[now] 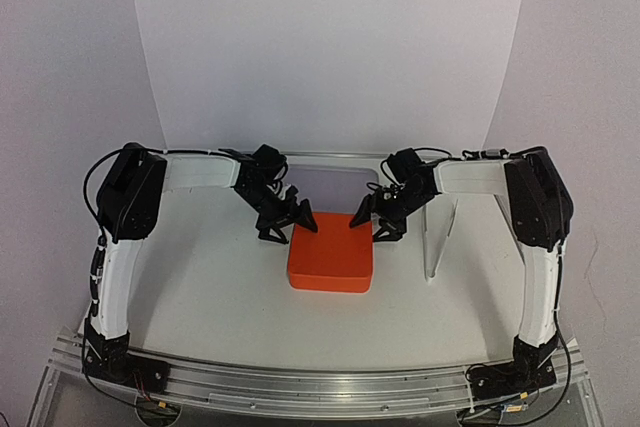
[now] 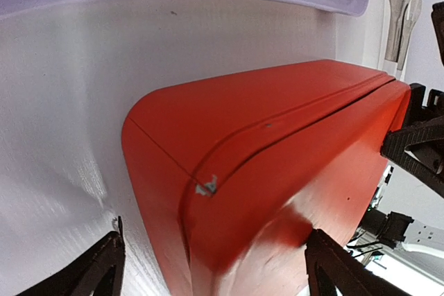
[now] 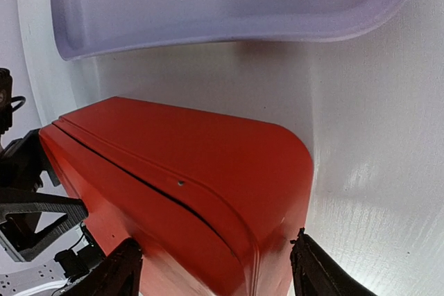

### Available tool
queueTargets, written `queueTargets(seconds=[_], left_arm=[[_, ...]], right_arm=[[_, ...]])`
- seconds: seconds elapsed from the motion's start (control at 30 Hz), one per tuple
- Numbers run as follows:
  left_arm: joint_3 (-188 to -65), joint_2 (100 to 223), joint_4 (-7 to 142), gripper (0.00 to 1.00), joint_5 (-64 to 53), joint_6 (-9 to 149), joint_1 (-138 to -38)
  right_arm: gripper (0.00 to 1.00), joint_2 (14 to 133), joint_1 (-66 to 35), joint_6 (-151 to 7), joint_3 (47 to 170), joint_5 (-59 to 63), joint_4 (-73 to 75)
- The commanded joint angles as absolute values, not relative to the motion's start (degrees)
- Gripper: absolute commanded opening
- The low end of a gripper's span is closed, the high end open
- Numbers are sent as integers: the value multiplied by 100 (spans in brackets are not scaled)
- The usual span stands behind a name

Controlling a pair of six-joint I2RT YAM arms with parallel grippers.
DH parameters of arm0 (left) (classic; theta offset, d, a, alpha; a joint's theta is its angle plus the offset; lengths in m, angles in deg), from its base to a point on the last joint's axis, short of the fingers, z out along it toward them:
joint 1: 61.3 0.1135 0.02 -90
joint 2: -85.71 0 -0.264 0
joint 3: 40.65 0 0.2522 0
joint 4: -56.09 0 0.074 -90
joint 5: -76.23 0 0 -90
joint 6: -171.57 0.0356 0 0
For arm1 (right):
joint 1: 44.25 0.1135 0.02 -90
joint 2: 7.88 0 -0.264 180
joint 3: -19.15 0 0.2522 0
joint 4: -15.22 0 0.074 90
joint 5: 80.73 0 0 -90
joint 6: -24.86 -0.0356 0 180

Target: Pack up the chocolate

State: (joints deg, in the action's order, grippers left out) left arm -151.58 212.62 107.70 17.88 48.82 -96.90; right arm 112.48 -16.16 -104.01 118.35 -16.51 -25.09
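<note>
A closed orange-red box (image 1: pixel 330 252) with rounded corners sits flat in the middle of the white surface (image 1: pixel 200 267), and both arms reach in to its far edge from either side. The lid is down on the box, with only a thin seam showing along its side in the two wrist views. The chocolate cannot be seen in any view, so I cannot tell where it lies.

The left fingers (image 1: pixel 305 219) are at the box's far left corner and are released, spread wide apart. In the left wrist view one finger stands over bare surface, clear of the box's side. The other shows in front of the lid's top, and the corner fills the gap between them. A small pale scuff (image 2: pixel 206 186) marks that corner of the lid.

The right fingers (image 1: pixel 386 227) are at the far right corner, likewise released and parted. In the right wrist view one is seen against the lid's top. The other is just off the rounded corner, over the surface. Neither pair grasps anything.

A thin, pale two-legged tool (image 1: pixel 440 237), perhaps tongs, stands well to the right of the box. A curved white backdrop (image 1: pixel 330 47) rises behind the surface, and a metal rail (image 1: pixel 320 382) runs along the near edge, where the arm bases are fixed.
</note>
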Motion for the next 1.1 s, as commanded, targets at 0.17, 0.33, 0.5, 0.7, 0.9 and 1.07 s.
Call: queueTargets(seconds=[0.17,0.33,0.5,0.7,0.9,1.07], left_arm=[[-14587,20574,10934,100,1580,5151,-9698],[-14160,20216,10497,100,1698,5204,-9699],[-13765,19948,9966,100,1820,5197,-9698],[-13635,19716,9528,100,1801,5086,-9695],[-13819,19515,9508,100,1521,5146,-9691],[-13880,19154,9523,100,675,5156,-9663]], right_arm=[[75,10887,-1534,-10052,11346,-1145,-2977],[77,10636,-1475,-9771,11076,-1231,-2976],[78,10468,-1375,-9537,10956,-1219,-2971],[79,10431,-1366,-9530,11190,-1063,-2971],[79,10281,-1366,-9542,11433,-1053,-2974],[82,9978,-1394,-9605,11396,-680,-2976]])
